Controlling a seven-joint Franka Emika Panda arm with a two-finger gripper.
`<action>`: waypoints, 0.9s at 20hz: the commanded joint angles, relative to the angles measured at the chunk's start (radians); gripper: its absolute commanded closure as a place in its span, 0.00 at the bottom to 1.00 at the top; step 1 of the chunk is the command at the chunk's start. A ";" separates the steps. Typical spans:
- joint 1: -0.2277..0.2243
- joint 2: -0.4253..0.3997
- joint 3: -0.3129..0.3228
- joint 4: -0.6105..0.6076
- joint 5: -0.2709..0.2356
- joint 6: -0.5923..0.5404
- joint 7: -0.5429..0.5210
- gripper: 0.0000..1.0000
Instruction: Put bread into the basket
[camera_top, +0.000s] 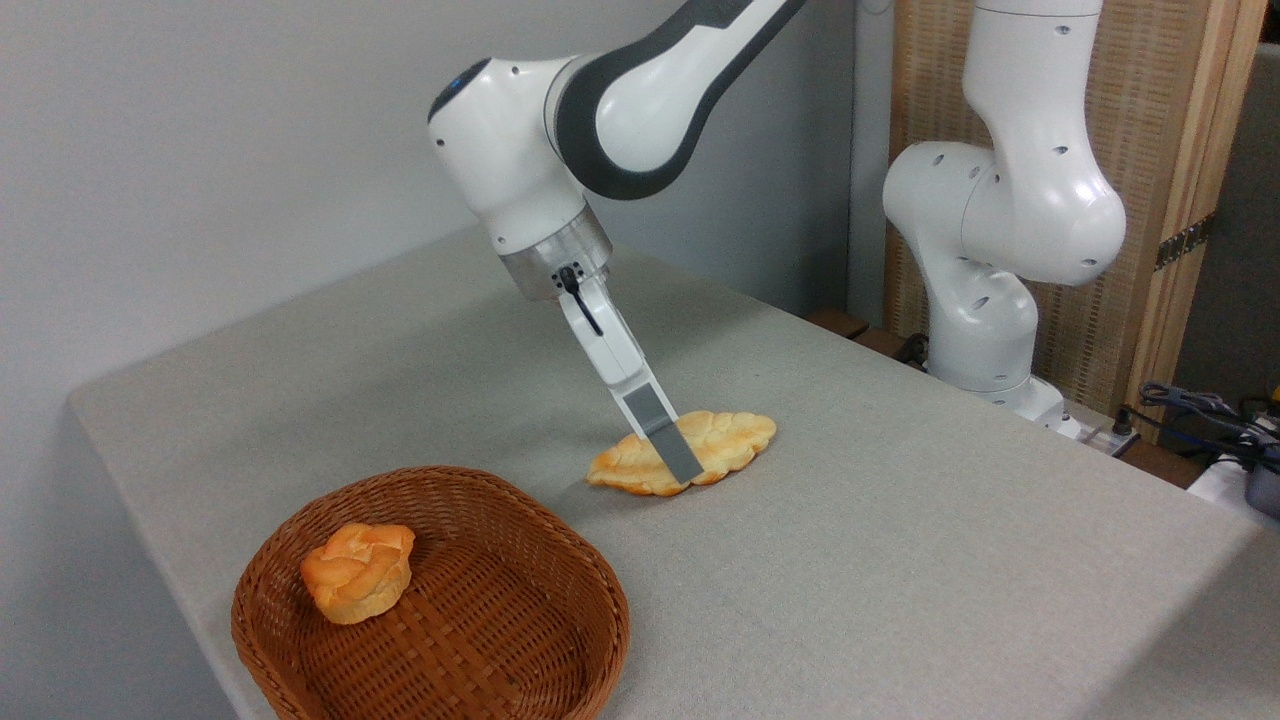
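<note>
Seemingly at the grasping step, the gripper (668, 452) straddles the bread (725, 440) mid-frame, finger (662, 432) closure unreadable; next comes a lift toward the basket (600, 590) lower left.

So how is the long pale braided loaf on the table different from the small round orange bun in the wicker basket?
The long pale braided loaf is flat, leaf-shaped and clearly longer; the small round orange bun is compact and domed. The loaf lies on the grey table, outside the brown wicker basket; the bun sits inside it. The gripper is down at the loaf; nothing touches the bun. Both look like golden baked pastry.
</note>
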 joint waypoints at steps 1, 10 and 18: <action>-0.003 -0.023 0.012 -0.029 0.013 -0.007 0.002 0.01; -0.003 -0.024 0.014 -0.024 0.005 0.004 -0.002 0.77; -0.003 -0.026 0.015 -0.006 0.008 -0.009 0.004 0.77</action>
